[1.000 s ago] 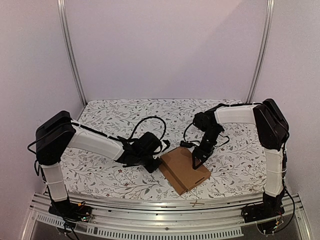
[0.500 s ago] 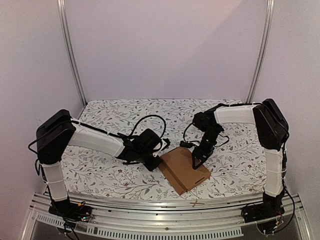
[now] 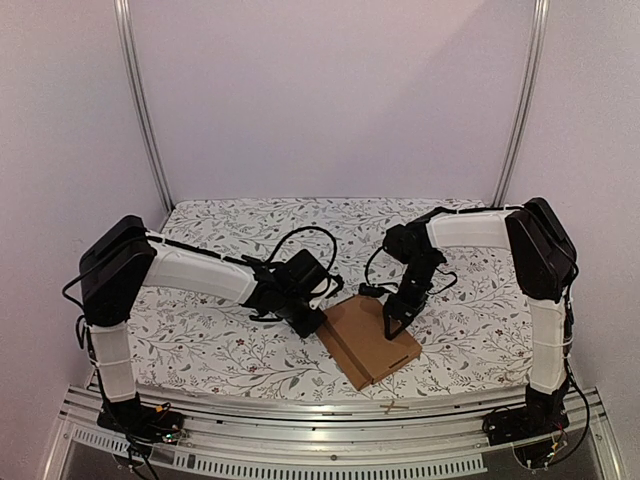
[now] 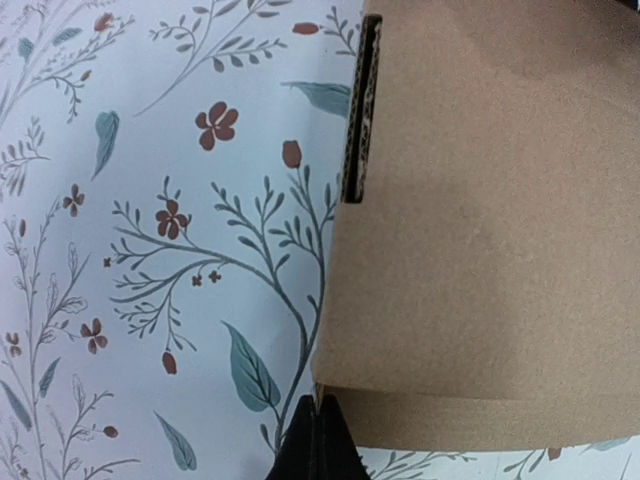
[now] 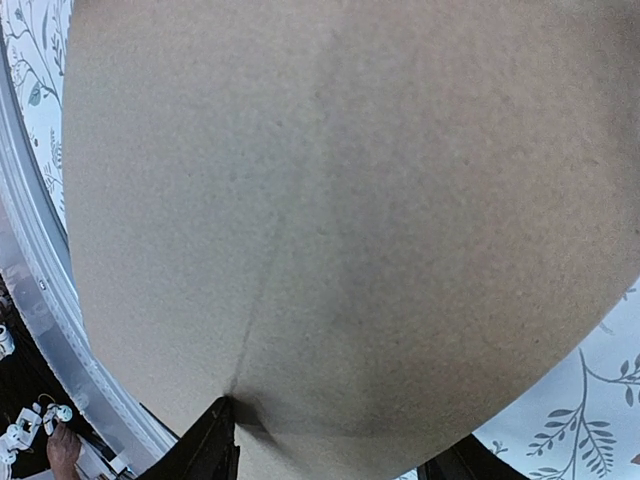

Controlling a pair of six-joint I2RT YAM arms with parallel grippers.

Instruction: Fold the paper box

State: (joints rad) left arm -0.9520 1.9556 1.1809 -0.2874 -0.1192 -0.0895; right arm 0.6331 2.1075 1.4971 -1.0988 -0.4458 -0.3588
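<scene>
From above, the paper box (image 3: 368, 338) lies flat near the desk's (image 3: 200, 345) front edge, with the right claw (image 3: 392, 322) spread wide upon it (its own camera sees mostly cardboard). The left wrist view shows the left claw (image 4: 318, 440) pinched closed, empty, at the box's corner.

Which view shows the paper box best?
Top external: nearly the whole paper box is in frame, shape clear. Left wrist shows only two edges and a notch; right wrist is filled by close, blurry cardboard.
</scene>
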